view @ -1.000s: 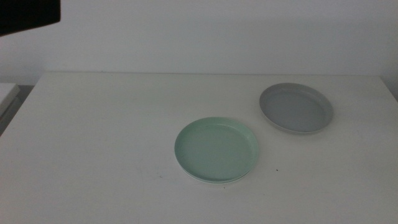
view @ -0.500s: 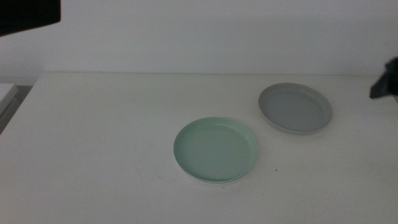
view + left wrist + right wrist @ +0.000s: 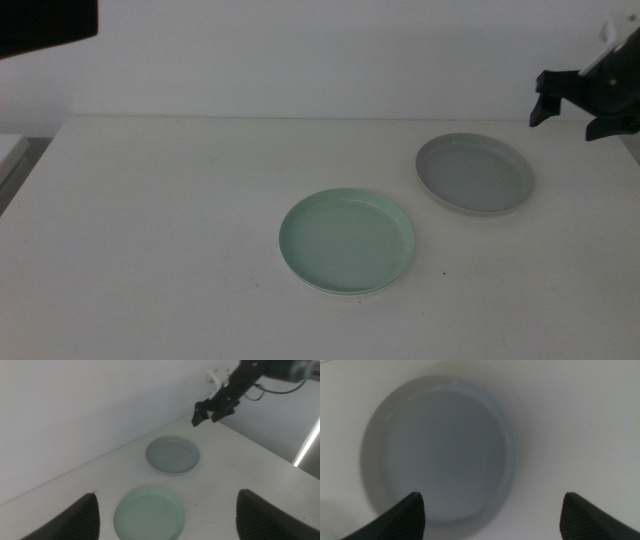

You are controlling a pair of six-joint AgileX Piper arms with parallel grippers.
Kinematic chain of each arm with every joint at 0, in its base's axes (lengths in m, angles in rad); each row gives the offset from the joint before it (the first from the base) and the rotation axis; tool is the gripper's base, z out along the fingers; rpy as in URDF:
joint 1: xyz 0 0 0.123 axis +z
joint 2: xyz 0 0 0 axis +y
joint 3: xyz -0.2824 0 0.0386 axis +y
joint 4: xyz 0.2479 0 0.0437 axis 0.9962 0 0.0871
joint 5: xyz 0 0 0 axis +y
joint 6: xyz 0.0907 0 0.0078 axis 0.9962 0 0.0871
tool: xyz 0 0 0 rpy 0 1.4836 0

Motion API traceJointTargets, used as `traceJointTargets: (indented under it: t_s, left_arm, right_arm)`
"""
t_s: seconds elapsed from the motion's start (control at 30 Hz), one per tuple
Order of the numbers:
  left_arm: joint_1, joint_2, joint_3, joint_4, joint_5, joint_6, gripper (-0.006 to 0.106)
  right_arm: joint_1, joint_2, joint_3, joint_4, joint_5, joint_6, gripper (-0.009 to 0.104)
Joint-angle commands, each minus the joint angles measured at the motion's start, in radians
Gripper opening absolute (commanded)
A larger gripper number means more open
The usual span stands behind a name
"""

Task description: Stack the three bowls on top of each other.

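Note:
The mint green bowl [image 3: 347, 242] lies near the table's middle; a thin white edge [image 3: 345, 292] under its near side looks like the white bowl beneath it. The grey bowl [image 3: 475, 173] lies alone to its back right. My right gripper [image 3: 568, 118] hangs open in the air, right of and beyond the grey bowl. The right wrist view looks straight down on the grey bowl [image 3: 440, 450] between the wide-apart jaws of the right gripper [image 3: 491, 499]. My left gripper [image 3: 167, 497] is open, high up, out of the middle view, and faces both the green bowl [image 3: 149, 514] and the grey bowl [image 3: 172, 455].
A white wall [image 3: 320, 60] rises right behind the white table [image 3: 150, 220]. A dark object [image 3: 45, 25] fills the middle view's top left corner. The table's right edge [image 3: 628, 140] runs close to the grey bowl.
The right gripper, out of view a second ago, has come in from the right edge and moved down and left toward the grey bowl. The bowls have not moved.

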Motion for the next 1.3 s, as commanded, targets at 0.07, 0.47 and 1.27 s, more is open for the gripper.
traceJointTargets:
  t_s: [0.07, 0.47, 1.27]
  left_arm:
    - [0.005, -0.001, 0.005, -0.001, -0.013, 0.001, 0.094]
    - [0.005, -0.001, 0.005, -0.001, -0.013, 0.001, 0.094]
    - [0.005, -0.001, 0.005, -0.001, -0.013, 0.001, 0.094]
  right_arm:
    - [-0.029, 0.138, -0.110, 0.012, 0.004, -0.026, 0.085]
    - [-0.038, 0.328, -0.163, 0.107, 0.004, -0.042, 0.070]
    - [-0.037, 0.234, -0.127, 0.045, 0.095, -0.150, -0.002]
